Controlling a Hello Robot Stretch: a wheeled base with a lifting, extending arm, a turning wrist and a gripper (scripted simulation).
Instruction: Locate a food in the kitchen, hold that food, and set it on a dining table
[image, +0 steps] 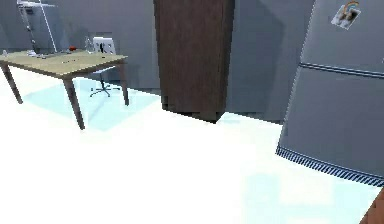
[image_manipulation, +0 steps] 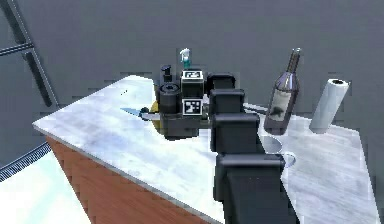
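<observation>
The forward view showed a wooden surface (image: 60, 64) on slim legs, a tall dark cabinet (image: 195, 55) and a smooth grey fridge (image: 340, 90). To the arm side, a pale marbled surface (image_manipulation: 100, 125) bore a dark glass bottle (image_manipulation: 283, 95) and a white roll (image_manipulation: 328, 105). The boxy arm (image_manipulation: 240, 150) stretched over it. A small yellow blob (image_manipulation: 147, 113) lay at the end effector (image_manipulation: 160, 112), and whether that held anything could not be told.

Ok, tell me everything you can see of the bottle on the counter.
The bottle is tall and looks like dark, smoky glass, with a slim neck, a darker cap and rounded shoulders. It stands upright on the pale marbled countertop, toward the arm side view's right, between the arm and a white paper towel roll, clear of the roll. Its base rests on the counter.
</observation>
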